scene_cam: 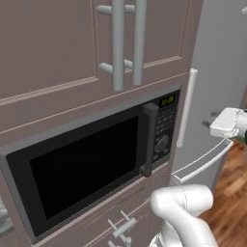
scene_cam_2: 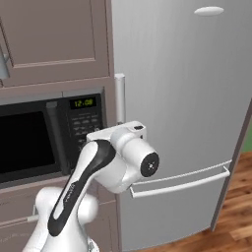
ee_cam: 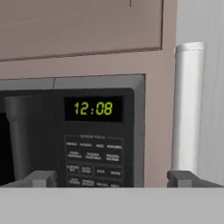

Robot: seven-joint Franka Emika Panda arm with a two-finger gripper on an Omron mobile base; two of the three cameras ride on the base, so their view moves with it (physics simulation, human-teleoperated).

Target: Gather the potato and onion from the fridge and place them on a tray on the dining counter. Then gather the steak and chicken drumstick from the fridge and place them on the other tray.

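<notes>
While the white arm (scene_cam_2: 98, 167) bends up from the lower left of the right base view, I count one fridge (scene_cam_2: 187, 113), one microwave (scene_cam: 91, 164) and one brown cabinet (scene_cam: 53, 43) with two long bar handles. The fridge is tall and silver-grey, with its door shut. It has one pale upright handle (ee_cam: 188, 109) and one lower drawer with a flat handle (scene_cam_2: 182, 184). The floor (scene_cam: 234, 193) at the lower right is brown wood. In the hand view, the gripper (ee_cam: 112, 178) has its two dark tips spread wide apart, with nothing between them. The microwave clock (ee_cam: 93, 108) reads 12:08. The fridge handle stands at the right, just above the right tip.
</notes>
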